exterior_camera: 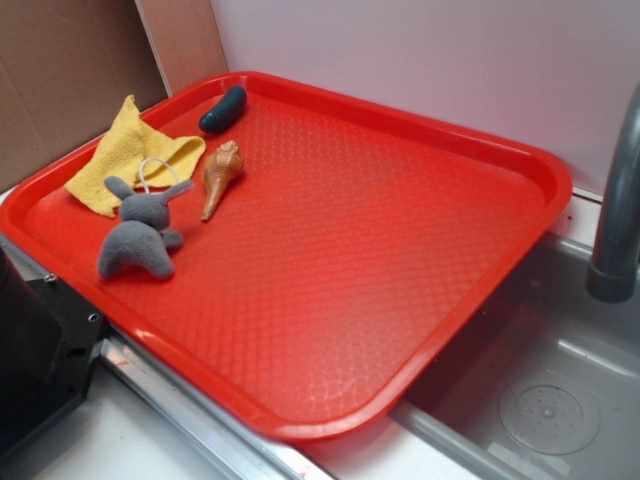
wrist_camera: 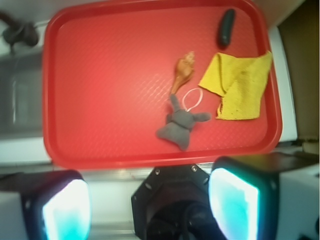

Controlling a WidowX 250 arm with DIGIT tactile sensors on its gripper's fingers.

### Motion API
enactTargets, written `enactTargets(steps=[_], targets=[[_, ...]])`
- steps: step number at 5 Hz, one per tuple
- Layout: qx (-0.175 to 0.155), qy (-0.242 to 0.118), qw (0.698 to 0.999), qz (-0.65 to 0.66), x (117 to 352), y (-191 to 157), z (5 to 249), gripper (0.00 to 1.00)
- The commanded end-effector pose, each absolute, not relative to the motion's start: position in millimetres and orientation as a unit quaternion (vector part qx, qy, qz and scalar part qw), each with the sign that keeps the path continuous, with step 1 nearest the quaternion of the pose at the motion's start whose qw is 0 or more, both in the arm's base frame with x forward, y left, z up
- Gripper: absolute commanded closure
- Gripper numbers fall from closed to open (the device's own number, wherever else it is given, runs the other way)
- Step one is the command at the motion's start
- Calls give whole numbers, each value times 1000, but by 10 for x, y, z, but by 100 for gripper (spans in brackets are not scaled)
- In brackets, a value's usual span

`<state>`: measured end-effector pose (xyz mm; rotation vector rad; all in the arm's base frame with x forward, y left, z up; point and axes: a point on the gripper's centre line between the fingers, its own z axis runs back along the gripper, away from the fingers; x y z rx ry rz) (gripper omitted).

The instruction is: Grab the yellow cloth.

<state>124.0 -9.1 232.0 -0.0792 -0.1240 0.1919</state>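
The gripper (wrist_camera: 150,207) hangs wide open and empty at the bottom of the wrist view. The yellow cloth (wrist_camera: 238,86) lies at upper right of that frame, on the red tray (wrist_camera: 100,75). A good approach would come down on its raised fold, clear of the bunny (wrist_camera: 181,125) and seashell (wrist_camera: 183,73). A grey sink (exterior_camera: 545,400) borders the tray.

Yellow cloth (exterior_camera: 125,155) lies crumpled on the red tray's (exterior_camera: 400,300) corner.
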Motion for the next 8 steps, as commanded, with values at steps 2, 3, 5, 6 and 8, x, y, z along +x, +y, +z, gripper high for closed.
enactTargets(steps=[2, 3, 5, 6, 8], targets=[[-8, -131, 948, 289, 1708, 769, 1786, 0], [3, -136, 935, 328, 1806, 1039, 1555, 0], [29, -129, 925, 355, 1951, 1448, 1007, 0], [21, -135, 930, 341, 2015, 1458, 769, 0], [52, -122, 929, 346, 2141, 1433, 296, 0]])
